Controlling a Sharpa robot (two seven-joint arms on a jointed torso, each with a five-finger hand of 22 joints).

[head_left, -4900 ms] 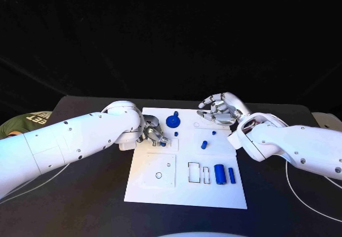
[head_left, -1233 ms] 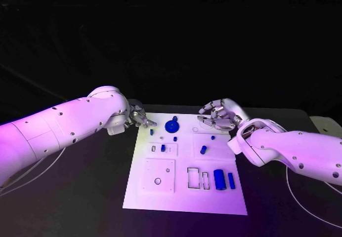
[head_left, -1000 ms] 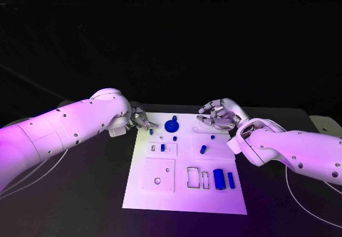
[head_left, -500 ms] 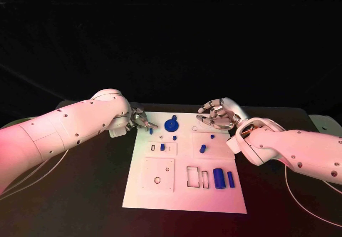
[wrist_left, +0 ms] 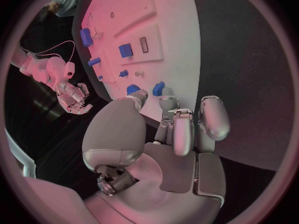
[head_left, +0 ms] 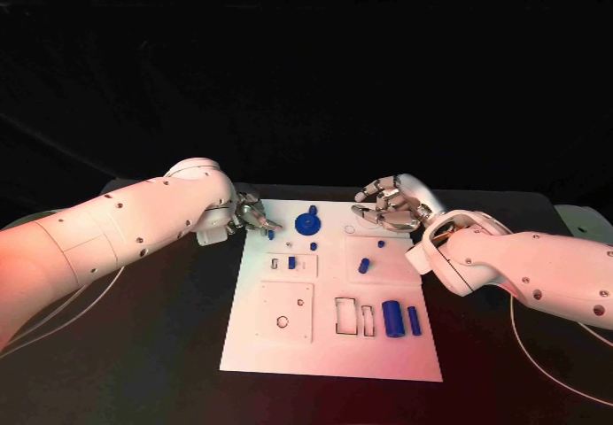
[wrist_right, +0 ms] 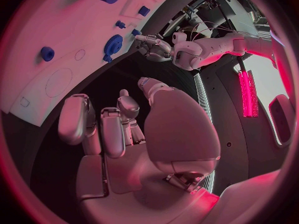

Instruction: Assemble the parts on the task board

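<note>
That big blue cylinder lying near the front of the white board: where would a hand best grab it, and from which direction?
Probably across its middle, coming straight down from above. The big blue cylinder lies flat on the task board, its length running front to back. Its long sides look free enough for fingers: a thinner blue rod lies close beside it on one side, an empty rectangular slot on the other. Pinching the round ends seems likelier to slip.

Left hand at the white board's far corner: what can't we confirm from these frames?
- Contact: head view, silver left hand fingertips sit by the small blue peg at the white task board edge; too small to tell touching from apart.
- Grasp: left wrist view, fingers cover the blue piece partly.
- Silver right hand: palm contents hidden by curled fingers.
</note>
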